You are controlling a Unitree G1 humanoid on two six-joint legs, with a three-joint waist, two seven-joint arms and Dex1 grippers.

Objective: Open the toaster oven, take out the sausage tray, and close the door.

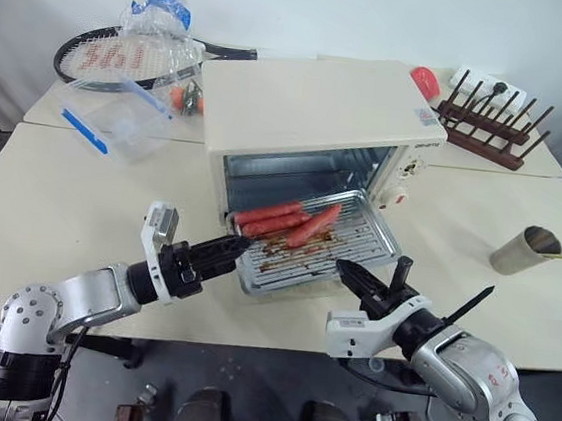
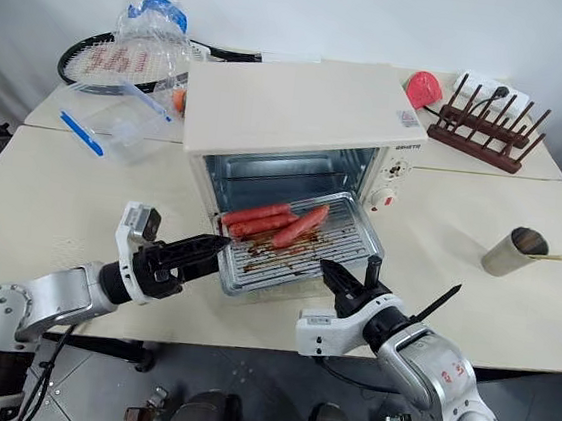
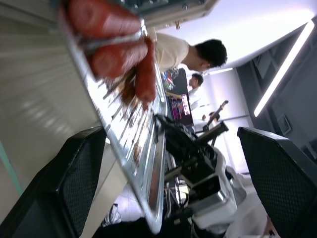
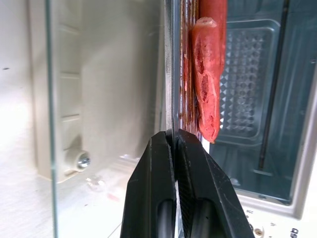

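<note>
The cream-white toaster oven (image 1: 312, 103) stands mid-table with its glass door (image 4: 104, 74) folded down flat. The silver sausage tray (image 1: 353, 240) is drawn partway out over the door and carries three red-orange sausages (image 1: 285, 221). My right gripper (image 1: 341, 268) is shut, and its tips pinch the tray's front rim (image 4: 171, 119). At the tray's front left corner my left gripper (image 1: 240, 246) is open. Its fingers (image 3: 79, 178) stand wide apart with the tray's edge (image 3: 143, 163) running between them, untouched.
A clear plastic box with blue clips (image 1: 120, 118), a tennis racket (image 1: 106, 56) and a plastic bag (image 1: 161, 17) lie at the back left. A wooden rack (image 1: 486, 122) stands back right, and a metal cup (image 1: 526, 249) to the right. People (image 3: 183, 52) stand in the background.
</note>
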